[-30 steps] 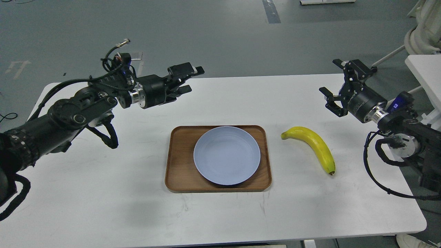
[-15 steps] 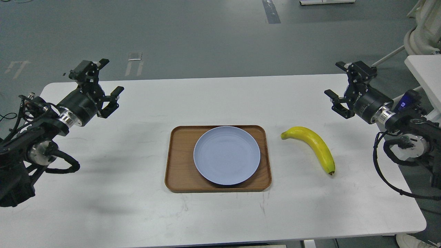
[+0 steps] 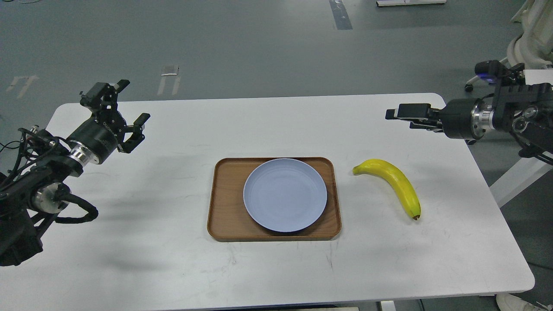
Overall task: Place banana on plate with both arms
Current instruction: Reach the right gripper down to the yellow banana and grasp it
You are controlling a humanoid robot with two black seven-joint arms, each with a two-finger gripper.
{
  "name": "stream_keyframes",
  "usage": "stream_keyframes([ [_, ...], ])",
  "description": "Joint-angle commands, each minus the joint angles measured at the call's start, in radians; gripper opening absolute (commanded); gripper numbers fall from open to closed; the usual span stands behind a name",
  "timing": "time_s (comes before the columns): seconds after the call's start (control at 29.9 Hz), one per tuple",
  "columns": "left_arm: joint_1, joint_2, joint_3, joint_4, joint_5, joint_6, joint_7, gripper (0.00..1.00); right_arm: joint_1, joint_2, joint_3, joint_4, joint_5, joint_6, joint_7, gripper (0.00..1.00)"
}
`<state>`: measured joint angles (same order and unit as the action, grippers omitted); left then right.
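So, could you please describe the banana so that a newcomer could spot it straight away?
Start at the white table, then find the brown wooden tray at its middle, which holds the plate. Just right of the tray, on bare tabletop, lies the banana: the only yellow, curved thing there.

the table (image 3: 129, 259) has a smooth white top with a dull sheen and faint scuffs. the tray (image 3: 224, 203) looks like brown wood, satin-finished, with a visible grain. the plate (image 3: 285, 195) is matt pale blue-lavender. the banana (image 3: 395, 181) has a smooth, slightly glossy yellow skin. both arms look like black plastic or painted metal, each with a shiny silver metal wrist ring (image 3: 77, 153).
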<state>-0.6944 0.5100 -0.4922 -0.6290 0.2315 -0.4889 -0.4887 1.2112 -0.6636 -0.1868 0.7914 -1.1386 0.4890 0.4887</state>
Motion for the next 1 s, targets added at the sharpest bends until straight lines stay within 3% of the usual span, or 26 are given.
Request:
stream_keyframes([
  [0.0, 0.0, 0.009, 0.0, 0.0, 0.0, 0.0, 0.0, 0.98, 0.047, 0.045, -0.141, -0.006, -0.121, 0.0, 0.0, 0.99],
  [0.17, 0.0, 0.018, 0.0, -0.001, 0.0, 0.0, 0.0, 0.98, 0.056, 0.125, -0.278, -0.044, -0.133, -0.047, 0.0, 0.99],
  [0.6, 0.0, 0.027, 0.0, 0.0, 0.0, 0.0, 0.0, 0.98, 0.018, 0.21, -0.355, -0.106, -0.133, -0.102, 0.0, 0.96],
  [0.7, 0.0, 0.032, 0.0, -0.001, 0.0, 0.0, 0.0, 0.98, -0.001, 0.225, -0.358, -0.116, -0.132, -0.109, 0.0, 0.91],
  [0.77, 0.0, 0.03, 0.0, 0.0, 0.0, 0.0, 0.0, 0.98, -0.01, 0.233, -0.358, -0.12, -0.133, -0.11, 0.0, 0.77],
  [0.84, 0.0, 0.032, 0.0, -0.001, 0.0, 0.0, 0.0, 0.98, -0.018, 0.233, -0.359, -0.12, -0.133, -0.121, 0.0, 0.52],
  [0.9, 0.0, 0.032, 0.0, -0.001, 0.0, 0.0, 0.0, 0.98, -0.018, 0.233, -0.359, -0.12, -0.133, -0.122, 0.0, 0.36],
  [0.94, 0.0, 0.032, 0.0, -0.001, 0.0, 0.0, 0.0, 0.98, -0.018, 0.23, -0.361, -0.118, -0.133, -0.122, 0.0, 0.22],
  [0.97, 0.0, 0.032, 0.0, -0.001, 0.0, 0.0, 0.0, 0.98, -0.018, 0.228, -0.361, -0.117, -0.133, -0.122, 0.0, 0.17],
])
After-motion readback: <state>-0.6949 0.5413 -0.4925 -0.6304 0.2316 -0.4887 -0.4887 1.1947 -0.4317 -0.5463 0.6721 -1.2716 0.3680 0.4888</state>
